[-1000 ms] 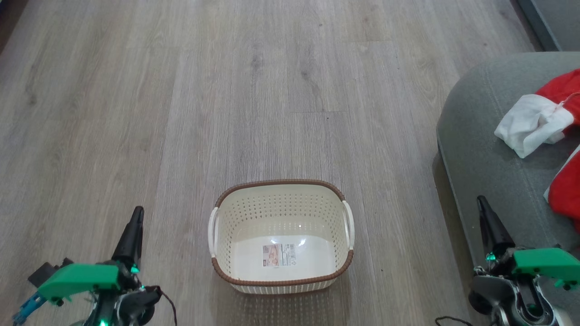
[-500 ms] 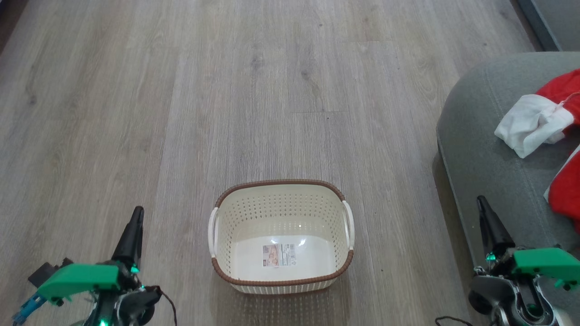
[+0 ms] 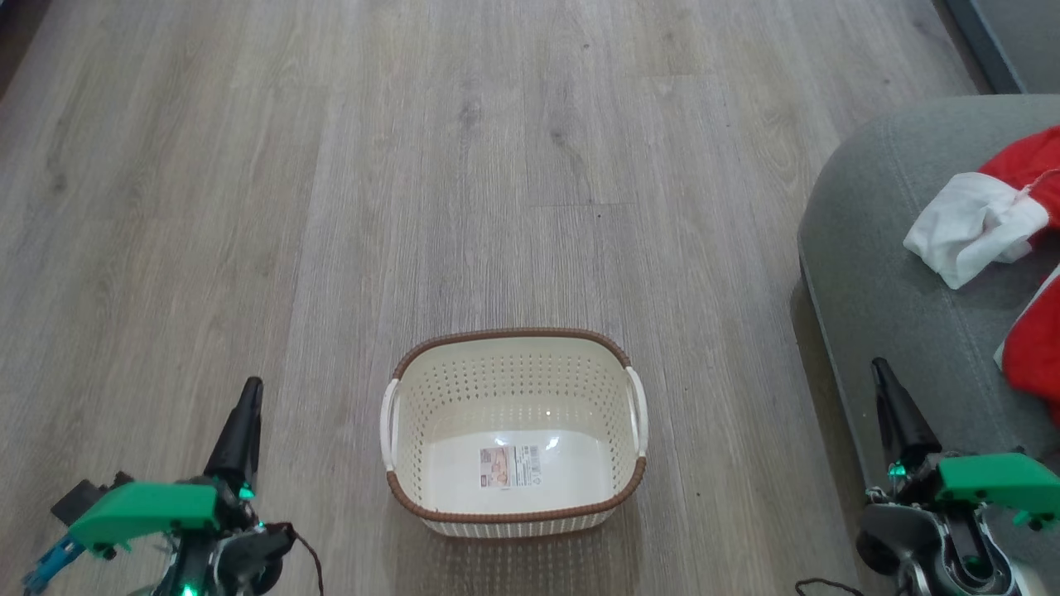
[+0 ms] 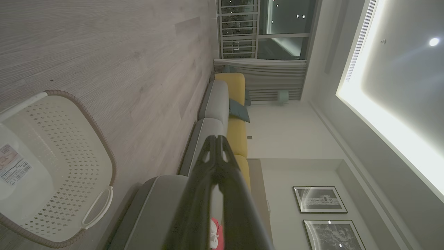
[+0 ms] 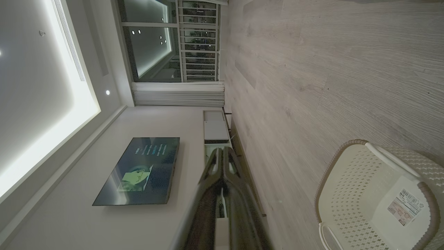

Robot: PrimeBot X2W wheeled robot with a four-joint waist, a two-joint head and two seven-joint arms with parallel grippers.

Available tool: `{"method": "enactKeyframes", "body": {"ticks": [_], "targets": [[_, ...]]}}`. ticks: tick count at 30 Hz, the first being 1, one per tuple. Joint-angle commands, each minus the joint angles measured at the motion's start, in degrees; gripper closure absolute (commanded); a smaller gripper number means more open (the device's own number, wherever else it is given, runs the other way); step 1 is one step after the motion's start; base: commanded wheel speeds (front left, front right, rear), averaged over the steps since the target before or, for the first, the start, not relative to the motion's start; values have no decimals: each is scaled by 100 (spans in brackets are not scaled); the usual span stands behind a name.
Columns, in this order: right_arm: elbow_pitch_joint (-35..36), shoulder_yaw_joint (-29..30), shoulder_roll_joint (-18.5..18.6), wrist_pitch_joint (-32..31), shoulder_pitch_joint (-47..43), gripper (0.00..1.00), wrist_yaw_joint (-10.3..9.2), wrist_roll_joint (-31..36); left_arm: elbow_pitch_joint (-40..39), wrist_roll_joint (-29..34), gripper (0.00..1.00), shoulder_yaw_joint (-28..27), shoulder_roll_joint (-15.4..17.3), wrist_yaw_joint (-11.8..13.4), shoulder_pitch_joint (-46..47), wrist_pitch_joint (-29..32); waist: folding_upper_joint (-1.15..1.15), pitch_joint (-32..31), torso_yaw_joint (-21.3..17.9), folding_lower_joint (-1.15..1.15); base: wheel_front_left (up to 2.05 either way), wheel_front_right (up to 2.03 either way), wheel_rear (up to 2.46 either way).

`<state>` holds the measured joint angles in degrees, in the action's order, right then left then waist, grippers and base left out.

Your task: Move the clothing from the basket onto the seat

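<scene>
The cream basket (image 3: 513, 364) with a brown rim stands on the wood floor, empty, only its label sticker showing; it also appears as the basket (image 4: 52, 139) and the basket (image 5: 350, 180) in the wrist views. The clothing lies on the grey-green seat (image 3: 878, 273) at the right: a white garment (image 3: 965, 223) and red ones (image 3: 1023, 161), (image 3: 1035, 348). My left gripper (image 3: 251, 387) is shut, left of the basket, holding nothing. My right gripper (image 3: 879, 367) is shut, over the seat's left edge. Their tips meet in the wrist views (image 4: 215, 140), (image 5: 221, 150).
Grey wood floor (image 3: 414, 165) stretches ahead of the basket. A long grey and yellow sofa (image 4: 225, 104) runs along one wall. A wall television (image 5: 142, 170) and a low white cabinet (image 5: 215, 128) stand on the other side.
</scene>
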<state>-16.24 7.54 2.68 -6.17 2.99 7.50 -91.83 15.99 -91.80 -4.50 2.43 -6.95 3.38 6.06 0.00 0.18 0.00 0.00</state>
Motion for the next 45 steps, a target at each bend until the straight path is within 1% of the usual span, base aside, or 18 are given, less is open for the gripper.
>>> {"method": "enactKeyframes", "body": {"ticks": [1,45], "targets": [[222,-103,20,-31,320,100,-1,-34,-194,-37,100,-202,44,-54,281,43,0,0,0,0,0,0,0],[222,-103,20,-31,320,100,-1,-34,-195,-38,100,-201,44,-54,281,42,0,0,0,0,0,0,0]]}}
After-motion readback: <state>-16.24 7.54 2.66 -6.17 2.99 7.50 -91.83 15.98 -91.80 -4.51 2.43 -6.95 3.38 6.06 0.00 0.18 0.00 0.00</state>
